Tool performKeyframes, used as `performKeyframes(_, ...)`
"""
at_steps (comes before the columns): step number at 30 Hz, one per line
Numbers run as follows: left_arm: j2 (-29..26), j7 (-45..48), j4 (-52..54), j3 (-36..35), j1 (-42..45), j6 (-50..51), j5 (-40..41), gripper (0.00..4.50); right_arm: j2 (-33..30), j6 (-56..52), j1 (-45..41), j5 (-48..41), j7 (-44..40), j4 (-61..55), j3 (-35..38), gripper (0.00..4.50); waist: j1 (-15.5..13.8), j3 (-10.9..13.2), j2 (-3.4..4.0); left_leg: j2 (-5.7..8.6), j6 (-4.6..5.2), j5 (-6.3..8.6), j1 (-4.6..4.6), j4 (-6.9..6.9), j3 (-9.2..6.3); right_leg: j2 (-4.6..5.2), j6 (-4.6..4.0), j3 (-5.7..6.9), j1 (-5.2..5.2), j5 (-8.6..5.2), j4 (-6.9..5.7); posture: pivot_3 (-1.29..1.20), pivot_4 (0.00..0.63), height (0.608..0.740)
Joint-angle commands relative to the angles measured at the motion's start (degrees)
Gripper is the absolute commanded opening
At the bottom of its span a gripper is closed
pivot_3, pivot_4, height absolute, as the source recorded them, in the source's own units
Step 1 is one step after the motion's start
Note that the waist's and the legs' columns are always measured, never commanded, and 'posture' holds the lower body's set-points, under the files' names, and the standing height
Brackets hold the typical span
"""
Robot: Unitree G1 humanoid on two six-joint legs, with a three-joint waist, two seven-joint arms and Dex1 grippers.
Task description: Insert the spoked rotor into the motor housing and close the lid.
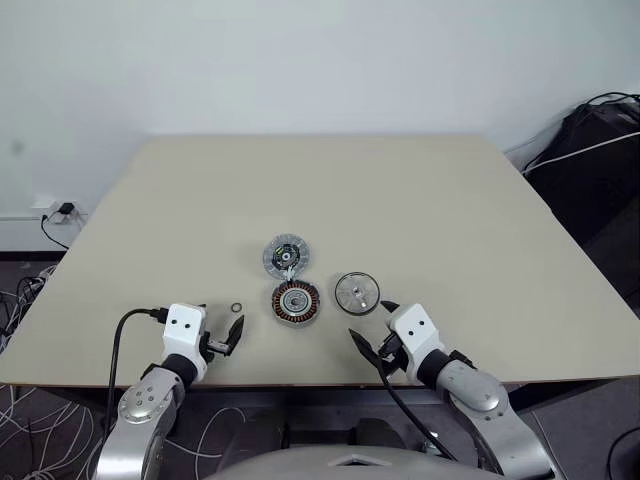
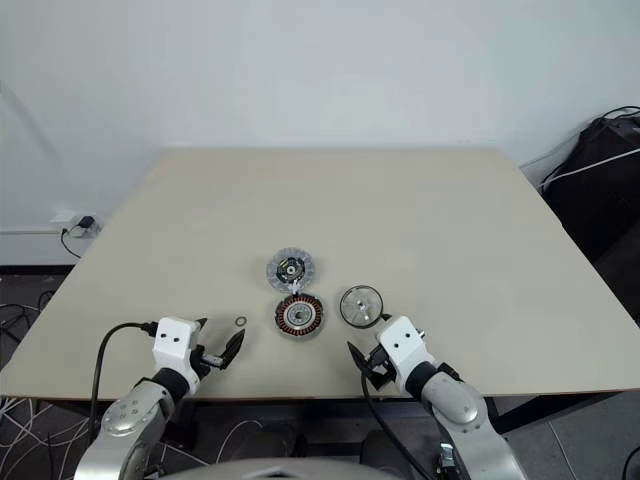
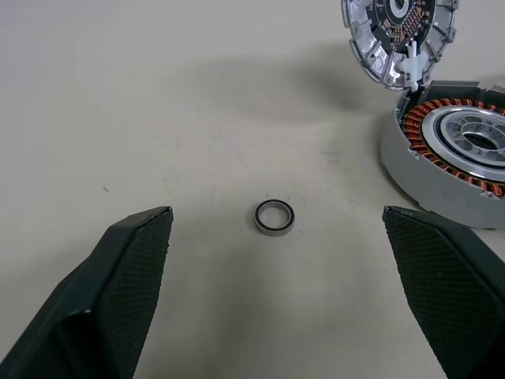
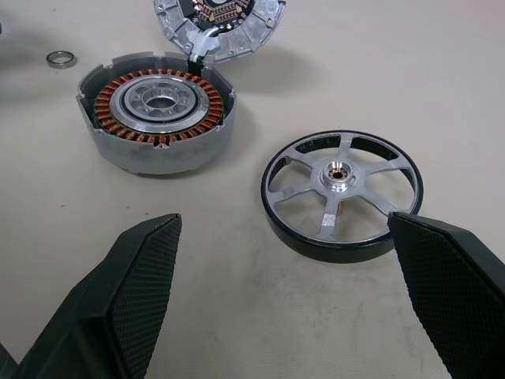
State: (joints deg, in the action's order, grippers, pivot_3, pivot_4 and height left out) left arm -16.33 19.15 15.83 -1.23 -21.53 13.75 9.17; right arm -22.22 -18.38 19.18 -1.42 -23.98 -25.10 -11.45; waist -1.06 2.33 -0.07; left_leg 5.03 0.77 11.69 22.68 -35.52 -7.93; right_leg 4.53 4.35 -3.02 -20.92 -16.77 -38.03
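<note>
Two grippers we see spread wide and empty above the table [image 1: 430,190]. Just ahead of our right gripper [image 4: 288,304] lies the rotor [image 4: 341,195]; the housing [image 4: 157,110] sits beyond, toward the left gripper [image 3: 276,296], the lid [image 4: 221,24] touching its far edge. A small ring [image 3: 274,216] lies ahead of the left gripper.

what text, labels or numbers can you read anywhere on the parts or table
None can be read.
Lid: its green board has tiny markings, too small and blurred to read.
Housing: no writing, just copper windings around a silver centre.
Rotor: no label on its spokes or rim.
Ring: plain.
Table: no marks.
</note>
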Motion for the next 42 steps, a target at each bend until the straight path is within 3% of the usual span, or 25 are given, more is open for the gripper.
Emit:
performKeyframes(1, -0.12, 0.46, 0.68, -0.38, 0.63, -0.56, 0.29, 4.5, 0.19, 0.61, -0.86, 0.01, 0.1, -1.53, 0.2, 4.49, 0.0, 0.0, 0.0, 0.0, 0.0, 0.0, 0.0, 0.0, 0.0, 0.0, 0.0, 0.0, 0.0, 0.0, 0.0, 0.0, 0.0, 0.74)
performKeyframes(16, 0.94, 0.25, -0.09, -0.03, 2.21, 0.35, 0.07, 4.5, 0.59, 0.32, -1.25, -0.03, 0.39, -1.85, 0.13, 4.49, -0.01, -0.01, -0.01, 0.0, 0.0, 0.0, 0.0, 0.0, 0.0, 0.0, 0.0, 0.0, 0.0, 0.0, 0.0, 0.0, 0.0, 0.74)
performKeyframes(28, 2.11, -0.41, -10.65, 2.28, 12.78, 3.35, -1.21, 4.5, 1.29, 0.13, -1.95, 0.13, 0.71, -1.67, -0.31, 4.49, -0.11, -0.17, -0.07, 0.03, 0.0, -0.01, -0.02, -0.07, 0.01, -0.22, 0.12, 0.01, 0.01, 0.08, -0.05, 0.0, 0.0, 0.74)
performKeyframes(42, 2.79, -1.33, -16.19, 3.42, 15.62, 7.17, -3.17, 4.5, 1.41, 0.34, -0.66, -0.02, 1.35, -2.31, 0.3, 4.49, -0.18, -0.45, 0.05, 0.02, 0.0, -0.01, -0.02, -0.08, 0.0, -0.19, 0.13, -0.01, 0.01, 0.08, -0.05, 0.0, 0.0, 0.74)
